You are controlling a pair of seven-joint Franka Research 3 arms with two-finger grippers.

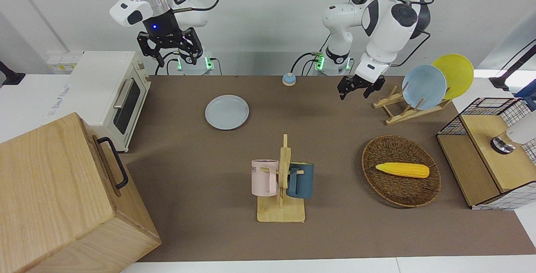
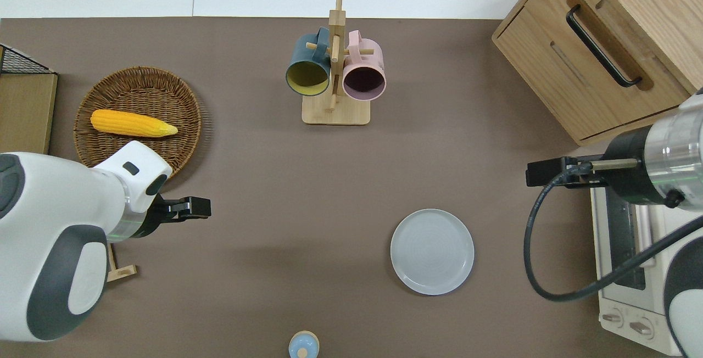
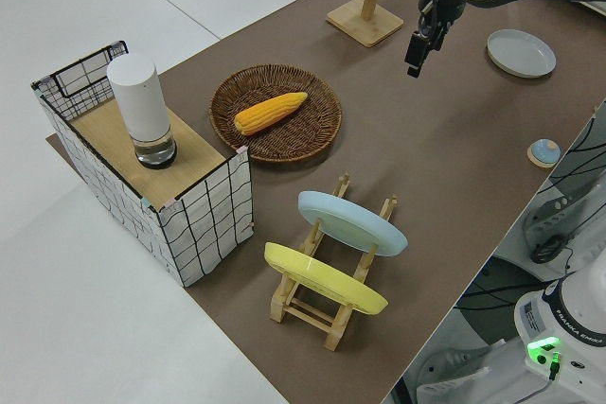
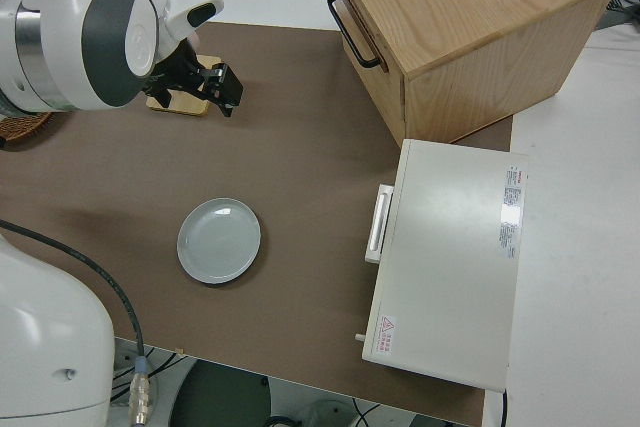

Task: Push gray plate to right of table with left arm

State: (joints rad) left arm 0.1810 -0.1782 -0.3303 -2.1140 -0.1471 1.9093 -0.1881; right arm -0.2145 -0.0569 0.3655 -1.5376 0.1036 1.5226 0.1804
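Nearest the robots' edge of the table (image 2: 263, 193), a small blue knob-like object (image 2: 303, 345) is seen close to the middle of that edge. A little farther out, the gray plate (image 2: 432, 251) lies flat on the brown top, toward the right arm's end and well short of the toaster oven (image 2: 626, 259) that stands at that end. The left gripper (image 2: 199, 207) is held in the air over bare table just beside the wicker basket (image 2: 118, 80), well apart from the plate; it carries nothing, and its fingers are parted wide. Presumably it is carried high so that the dish rack (image 1: 404, 107) with the sky-blue plate (image 1: 424, 87) and yellow plate (image 1: 454, 74) is cleared as it draws back over the rack, away from the gray plate. The right arm is parked, its gripper (image 1: 169, 48) spread open and empty. Farther out, the corn (image 2: 133, 123) is laid in the basket, and the mug stand (image 2: 335, 67) (a teal and a pink mug hung on its pegs) is set near the table's edge farthest from the robots, with the wooden box (image 2: 609, 39) at the corner by the oven. The push is judged not yet begun
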